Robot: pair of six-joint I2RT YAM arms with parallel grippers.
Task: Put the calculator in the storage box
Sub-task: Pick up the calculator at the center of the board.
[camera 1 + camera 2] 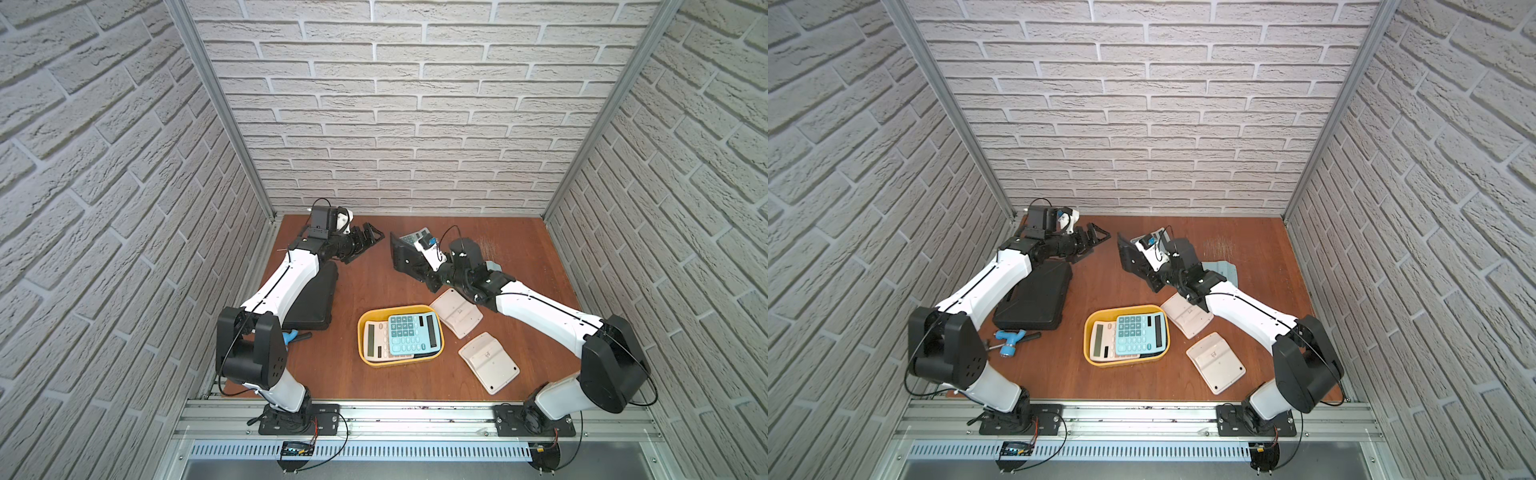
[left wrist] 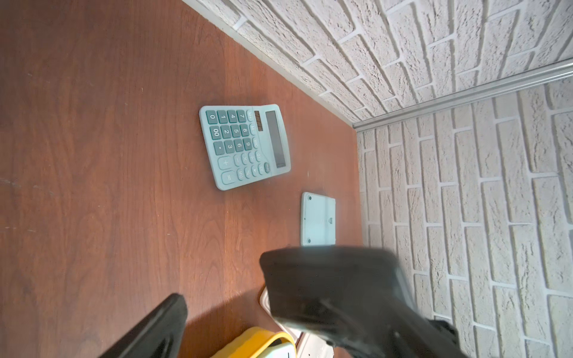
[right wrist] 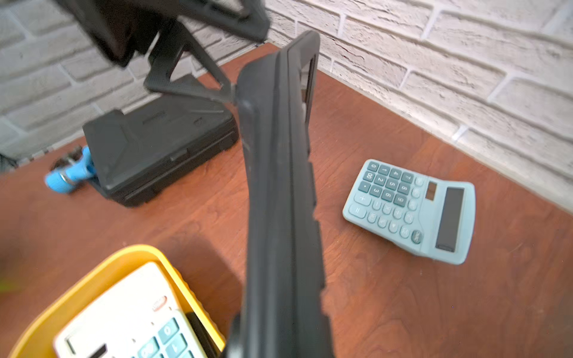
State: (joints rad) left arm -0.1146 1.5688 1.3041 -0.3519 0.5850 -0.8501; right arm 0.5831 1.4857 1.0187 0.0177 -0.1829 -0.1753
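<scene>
Clamping the black calculator [image 1: 399,253] on edge, your right gripper [image 1: 419,270] hangs just behind the storage box [image 1: 370,318], nearer it than the wide-open left gripper [image 1: 365,243]. Draw it toward you and lay it flat along the box's cross-table length. A cream calculator [image 1: 374,340] and a blue calculator [image 1: 413,334] already fill the box, so expect stacking.

Bright even light; soft shadows on table [image 1: 365,282]; edges bowed; near objects blurred in wrist views.
</scene>
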